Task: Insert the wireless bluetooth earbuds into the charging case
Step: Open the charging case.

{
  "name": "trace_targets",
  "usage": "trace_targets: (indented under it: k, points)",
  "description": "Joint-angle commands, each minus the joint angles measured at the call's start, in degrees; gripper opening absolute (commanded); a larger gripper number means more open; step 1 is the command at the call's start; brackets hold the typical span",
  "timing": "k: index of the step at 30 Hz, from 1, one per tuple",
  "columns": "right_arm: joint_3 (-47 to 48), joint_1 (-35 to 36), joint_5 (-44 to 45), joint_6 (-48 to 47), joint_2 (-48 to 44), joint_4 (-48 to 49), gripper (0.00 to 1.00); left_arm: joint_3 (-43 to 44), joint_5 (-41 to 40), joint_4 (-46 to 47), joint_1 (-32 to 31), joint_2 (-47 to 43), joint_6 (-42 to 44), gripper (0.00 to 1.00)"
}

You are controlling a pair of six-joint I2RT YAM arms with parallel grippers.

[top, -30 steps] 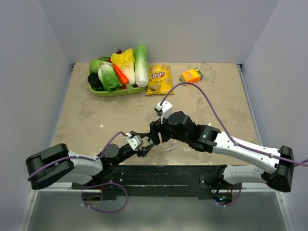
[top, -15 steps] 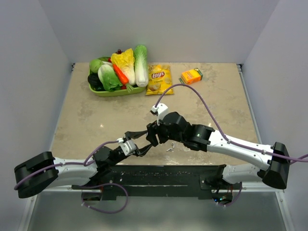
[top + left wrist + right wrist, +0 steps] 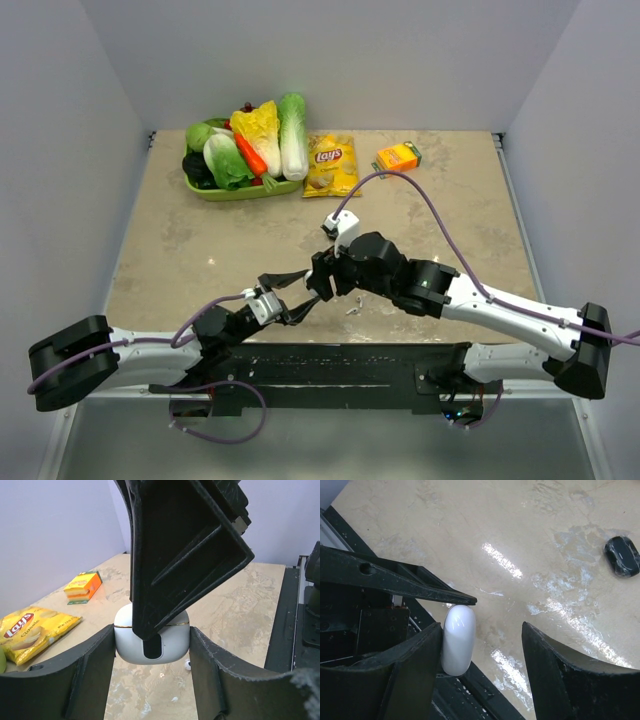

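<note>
- The white case (image 3: 127,642) sits between the two fingers of the left claw (image 3: 152,628) and touches both, so that claw is closed on it. A thin gold seam runs across the case's upper part.
- From the right wrist the case shows edge-on, a smooth white oval. One flat finger of the left claw lies over its top end.
- The right claw (image 3: 481,627) is spread wide and holds nothing. The case lies right against the inner side of one of its fingers, at 9 o'clock in the gap, and the other finger is well apart from it.
- In the left wrist view a finger of the right claw comes down from 12 o'clock in front of the case, covering its middle.
- One black rounded object lies on the table (image 3: 200,250), outside the case, at about 2 o'clock from it in the right wrist view and well apart from both claws.
- Two small white earbuds lie on the table near the right claw, at about 4 o'clock.
- Far side of the table from above: a green basket (image 3: 215,192) of vegetables (image 3: 292,135) at 11 o'clock, a yellow chip bag (image 3: 330,165) at 12 just beside it, and an orange box (image 3: 398,157) at 1 o'clock.
</note>
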Motion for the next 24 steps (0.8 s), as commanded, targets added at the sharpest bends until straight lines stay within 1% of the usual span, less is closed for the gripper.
trace_targets:
  k: [1,13,24]
  points:
    - [-0.52,-0.32,3.53,-0.07,-1.72,0.79,0.66,-0.81,-0.48,12.00,-0.41,-0.65,1.13,0.00]
    - [-2.02,-0.58,6.35,0.81,-3.39,-0.09,0.66,-1.25,-1.19,11.91,-0.67,-1.70,0.87,0.00]
    - [-1.93,-0.76,7.05,1.07,-6.03,0.88,0.66,-1.43,-2.33,12.35,-0.85,-0.12,0.51,0.00]
